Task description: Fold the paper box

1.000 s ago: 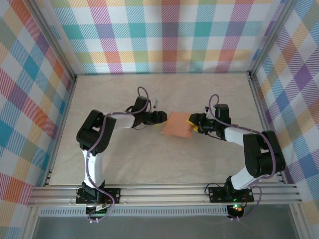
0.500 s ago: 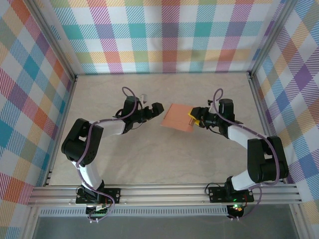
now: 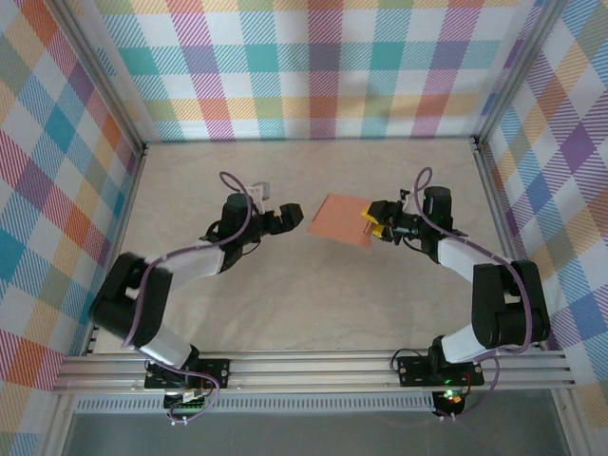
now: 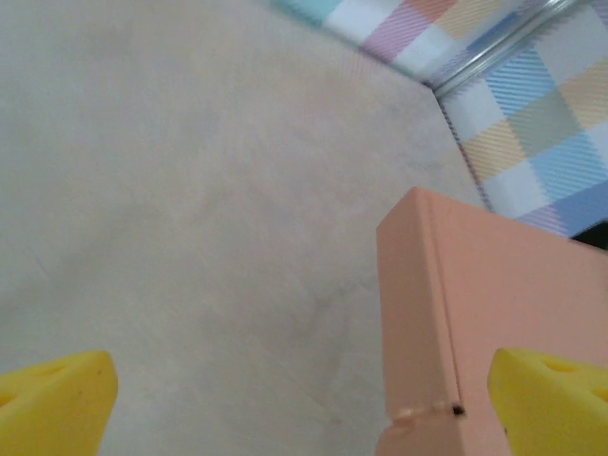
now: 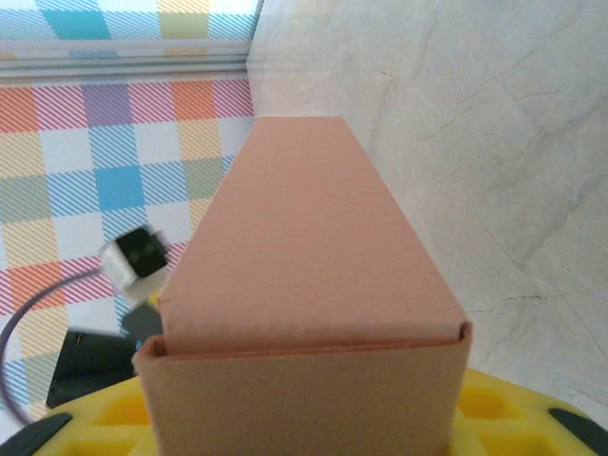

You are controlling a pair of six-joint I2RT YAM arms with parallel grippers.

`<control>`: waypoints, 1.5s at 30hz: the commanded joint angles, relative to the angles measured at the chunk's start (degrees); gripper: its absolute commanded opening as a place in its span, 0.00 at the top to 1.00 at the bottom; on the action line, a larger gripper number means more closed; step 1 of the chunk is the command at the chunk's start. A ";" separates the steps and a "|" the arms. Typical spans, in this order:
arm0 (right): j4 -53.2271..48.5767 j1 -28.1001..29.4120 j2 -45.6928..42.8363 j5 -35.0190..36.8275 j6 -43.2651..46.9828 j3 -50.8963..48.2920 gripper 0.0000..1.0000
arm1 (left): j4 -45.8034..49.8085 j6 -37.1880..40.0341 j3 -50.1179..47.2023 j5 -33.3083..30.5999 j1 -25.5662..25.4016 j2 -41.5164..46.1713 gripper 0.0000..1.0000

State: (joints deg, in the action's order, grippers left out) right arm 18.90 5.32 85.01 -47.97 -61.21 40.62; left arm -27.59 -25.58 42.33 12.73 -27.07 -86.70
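- The paper box [image 3: 339, 220] is a closed, flat salmon-orange box. It sits over the middle of the table [image 3: 285, 313], between the two arms. The overhead view does not settle whether its underside touches the table. The left wrist view suggests it is held clear of the surface.
- Long axis: the right wrist view shows the box stretching straight away from the right tool toward the left arm. The long axis therefore lies roughly on the line joining the two tools.
- Right tool [image 3: 372, 225]: it is clamped on the right end of the box. The end face sits between the yellow pads [image 5: 114, 418], and the seam edge of the box is just above them.
- Left tool [image 3: 293, 217]: the jaws stand wide apart and hold nothing. It sits just beside the left end of the box without touching it.
- Key relation: in the left wrist view, the near corner and one long edge of the box lie ahead of the left tool. They are off-centre in the gap, close to the finger on the right of that view. The rest of the gap has bare table behind it.
- Judgement: the box looks folded, or nearly so. The free left end is nearer the left arm, so any further pressing or tucking there falls to the left tool. That tool would first need to centre itself on the box end.
- Risk: if the left tool closes while off-centre, it could push the thin cardboard sideways against the right tool's grip.
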 commanded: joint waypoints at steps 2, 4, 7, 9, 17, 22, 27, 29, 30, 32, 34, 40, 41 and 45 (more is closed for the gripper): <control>2.47 -0.92 -1.73 -3.33 -2.42 0.61 0.57 | -9.26 28.37 -5.79 -16.91 -7.49 6.48 0.00; 1.91 -1.10 -2.51 -3.54 -2.35 0.89 0.57 | -13.72 37.94 -8.01 -20.84 -11.56 6.86 0.00; 1.16 -1.41 -3.57 -3.61 -2.22 0.97 0.57 | -17.53 51.64 -9.63 -26.66 -17.07 6.09 0.00; 0.69 -1.51 -4.04 -3.80 -2.16 0.87 0.57 | -22.05 60.14 -11.56 -27.57 -19.60 5.37 0.00; 0.57 -1.63 -4.86 -4.80 -2.34 0.51 0.57 | -39.17 88.19 -12.89 -41.80 -27.69 -3.41 0.00; 1.40 -1.71 -5.33 -5.95 -2.51 0.14 0.57 | -53.48 100.33 -10.34 -47.44 -29.28 -13.17 0.00; 1.37 -1.71 -5.65 -6.42 -2.33 -0.48 0.57 | -53.52 99.08 -6.90 -47.73 -29.14 -15.60 0.00; 1.48 -1.66 -5.82 -6.65 -2.42 -0.75 0.57 | -53.46 98.73 -6.18 -47.24 -28.62 -16.17 0.04; 1.54 -1.64 -5.90 -6.66 -2.42 -0.84 0.57 | -53.44 98.55 -5.78 -47.00 -28.34 -16.69 0.07; 1.58 -1.63 -5.95 -6.87 -2.43 -0.98 0.57 | -53.52 99.00 -5.14 -46.57 -27.82 -17.92 0.10; 1.60 -1.70 -6.00 -7.15 -2.51 -1.02 0.57 | -53.53 99.41 -4.71 -45.81 -27.44 -18.98 0.13; 2.72 -1.72 -6.09 -7.43 -3.45 -1.83 0.58 | -53.53 98.84 -4.15 -43.34 -25.89 -20.18 0.26; 2.97 -1.69 -6.17 -7.47 -3.54 -1.92 0.58 | -53.53 98.55 -4.11 -43.09 -25.69 -20.17 0.27; 2.91 -1.71 -6.48 -7.52 -3.56 -2.03 0.58 | -53.51 98.07 -4.19 -42.78 -25.23 -20.16 0.32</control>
State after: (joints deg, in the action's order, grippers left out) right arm 19.94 4.08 80.40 -53.63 -64.34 39.09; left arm -78.41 73.21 36.80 -30.94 -53.15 -106.48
